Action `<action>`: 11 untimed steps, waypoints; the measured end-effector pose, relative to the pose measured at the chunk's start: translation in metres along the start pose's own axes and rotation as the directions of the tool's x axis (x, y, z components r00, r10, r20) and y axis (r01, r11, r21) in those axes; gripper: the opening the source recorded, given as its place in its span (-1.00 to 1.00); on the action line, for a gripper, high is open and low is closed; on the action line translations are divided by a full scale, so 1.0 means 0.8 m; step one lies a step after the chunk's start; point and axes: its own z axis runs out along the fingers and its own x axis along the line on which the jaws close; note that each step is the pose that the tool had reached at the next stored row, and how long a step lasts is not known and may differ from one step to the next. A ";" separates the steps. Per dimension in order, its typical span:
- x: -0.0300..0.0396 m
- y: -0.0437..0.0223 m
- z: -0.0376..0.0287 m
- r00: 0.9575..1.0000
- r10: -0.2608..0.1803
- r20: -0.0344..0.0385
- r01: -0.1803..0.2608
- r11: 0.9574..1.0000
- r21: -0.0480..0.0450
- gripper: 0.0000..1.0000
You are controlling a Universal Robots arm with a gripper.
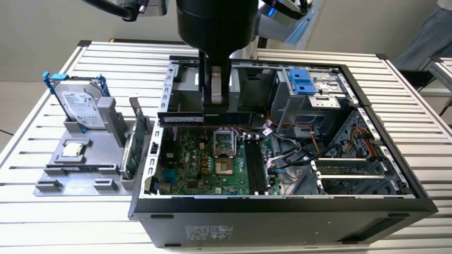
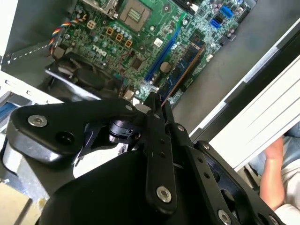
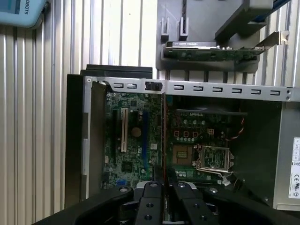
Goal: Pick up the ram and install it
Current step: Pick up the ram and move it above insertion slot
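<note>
My gripper (image 1: 215,110) hangs over the open computer case (image 1: 282,209), shut on the ram (image 1: 180,118). The ram is a long, thin dark stick held level above the back edge of the green motherboard (image 1: 201,164). In the second wrist view the ram (image 2: 183,68) sticks out from the fingertips (image 2: 154,101) above the board. The first wrist view shows the ram (image 3: 164,136) edge-on as a thin line running out from the gripper (image 3: 164,180). The black memory slots (image 1: 254,164) lie on the board towards the exterior view's right of the processor socket (image 1: 223,142).
A grey fixture (image 1: 78,174) at the exterior view's left holds a silver hard drive in a blue frame (image 1: 78,106) and a green expansion card (image 1: 139,135). Cables and drive cages (image 1: 310,100) fill the case's right side. A person's hand (image 2: 276,164) is beside the table.
</note>
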 end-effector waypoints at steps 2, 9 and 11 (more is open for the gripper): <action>0.0003 -0.0061 -0.0001 1.000 0.000 0.000 0.000 1.000 0.000 -1.00; 0.0012 -0.0286 -0.0002 1.000 0.000 0.000 0.000 1.000 -0.001 -1.00; 0.0015 -0.0349 -0.0003 1.000 0.000 0.000 0.000 1.000 -0.001 -1.00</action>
